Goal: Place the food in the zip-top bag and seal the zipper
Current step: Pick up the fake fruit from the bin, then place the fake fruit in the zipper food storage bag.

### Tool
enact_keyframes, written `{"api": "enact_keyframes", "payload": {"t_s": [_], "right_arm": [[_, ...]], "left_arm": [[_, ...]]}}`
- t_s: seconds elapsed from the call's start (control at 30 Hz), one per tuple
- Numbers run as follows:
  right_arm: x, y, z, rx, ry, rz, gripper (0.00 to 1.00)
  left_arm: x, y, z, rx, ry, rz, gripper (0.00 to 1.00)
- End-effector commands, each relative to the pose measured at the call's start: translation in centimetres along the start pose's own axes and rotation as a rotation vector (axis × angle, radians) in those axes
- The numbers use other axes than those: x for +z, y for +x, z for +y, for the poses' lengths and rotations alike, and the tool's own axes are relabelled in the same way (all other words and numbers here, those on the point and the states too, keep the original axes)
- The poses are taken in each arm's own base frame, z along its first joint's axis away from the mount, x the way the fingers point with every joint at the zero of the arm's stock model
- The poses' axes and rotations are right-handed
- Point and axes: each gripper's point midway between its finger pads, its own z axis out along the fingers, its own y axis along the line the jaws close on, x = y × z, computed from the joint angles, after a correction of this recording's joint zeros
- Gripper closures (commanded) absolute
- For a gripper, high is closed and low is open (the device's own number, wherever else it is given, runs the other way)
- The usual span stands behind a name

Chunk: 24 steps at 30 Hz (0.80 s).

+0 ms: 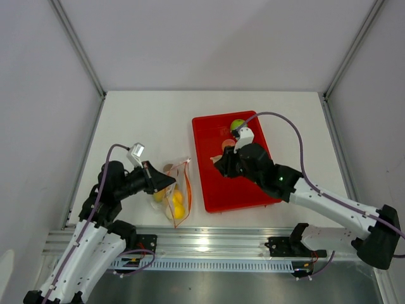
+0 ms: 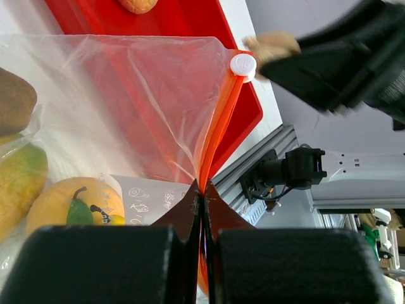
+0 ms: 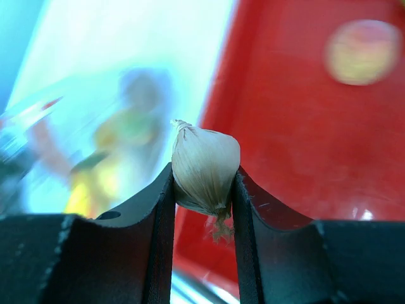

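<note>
**Zip-top bag** (image 1: 169,197): clear and crinkled, lying on the table (image 1: 145,120) directly below and ahead of the left gripper (image 2: 201,190). Its mouth is edged by the orange-red zipper (image 2: 218,126), which runs away from the fingertips to a white slider (image 2: 243,64) at the far end.

**Left gripper**: jaws fully closed, pinching the zipper strip partway along its length and nothing else.

**Bag contents**, all left of the left gripper in its wrist view:
- a yellow-green mango (image 2: 22,171)
- an orange-yellow fruit (image 2: 69,199) with a green stalk
- a brown piece (image 2: 12,101), cut off by the edge of the view

**Right gripper** (image 3: 204,183): jaws partly closed on a beige piece (image 3: 205,161) — bulb-shaped, papery-skinned, gripped by its sides with the tip up. It is held over the tray edge nearest the bag. The bag shows only as a blur to this gripper's left.

**Red tray** (image 1: 237,190): below and beyond the right gripper, just beside the zipper side of the bag.
- a green apple (image 1: 237,124) at the far end, well beyond the fingers
- a peach-coloured piece (image 1: 228,145) just past the gripper — partly hidden by it
</note>
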Motion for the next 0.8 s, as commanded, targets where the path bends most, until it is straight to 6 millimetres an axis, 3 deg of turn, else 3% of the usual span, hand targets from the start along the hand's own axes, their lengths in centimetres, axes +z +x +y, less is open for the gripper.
{"api": "enact_keyframes", "payload": {"t_s": [0.0, 0.07, 0.23, 0.47, 0.77], "right_arm": [[-3.8, -0.6, 5.8, -0.103, -0.222, -0.01, 1.0], [-5.6, 0.5, 8.8, -0.152, -0.317, 0.002, 1.0], [-7.4, 3.0, 12.4, -0.205, -0.434, 0.071, 0.96], [-6.1, 6.1, 15.4, -0.236, -0.489, 0.156, 0.91], [-3.8, 6.9, 16.3, -0.28, -0.475, 0.186, 0.8]], "left_arm": [[0.4, -0.6, -1.0, 0.053, 0.069, -0.021, 0.99], [0.5, -0.4, -0.9, 0.043, 0.074, -0.02, 0.99], [0.7, -0.5, -1.0, 0.034, 0.087, -0.024, 0.99], [0.7, -1.0, -1.5, 0.039, 0.093, -0.033, 0.99], [1.7, -0.8, -0.9, 0.017, 0.12, -0.044, 0.99]]}}
